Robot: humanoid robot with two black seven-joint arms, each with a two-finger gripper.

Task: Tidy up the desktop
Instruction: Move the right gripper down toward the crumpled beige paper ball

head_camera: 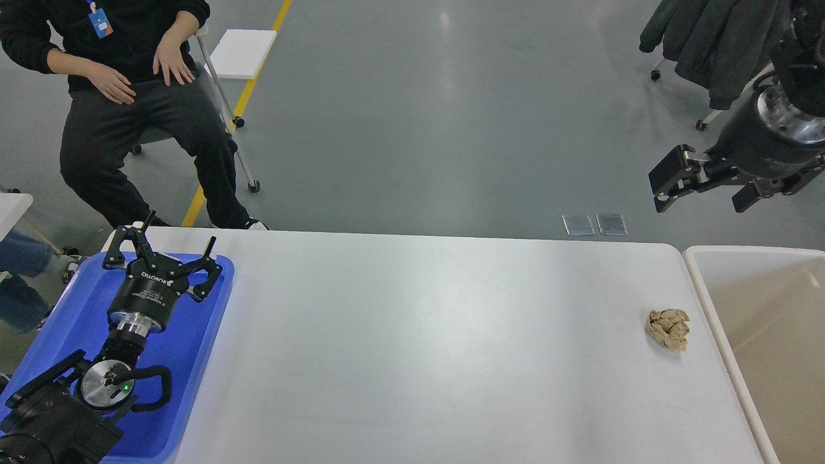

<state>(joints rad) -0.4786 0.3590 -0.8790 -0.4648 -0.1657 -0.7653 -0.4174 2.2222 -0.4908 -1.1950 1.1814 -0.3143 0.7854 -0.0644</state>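
The desktop (419,348) is a wide white tabletop filling the lower half of the head view. A crumpled beige paper ball (668,328) lies on it near the right edge. My left gripper (171,241) hovers over the blue tray at the table's left end, its fingers spread open and empty. My right gripper (699,190) hangs high at the right, beyond the table's far edge and well above the paper ball, open and holding nothing.
A blue plastic tray (213,309) sits on the table's left end under my left arm. A beige-white rimmed bin (702,283) stands against the table's right side. A seated person (142,109) is beyond the far left corner.
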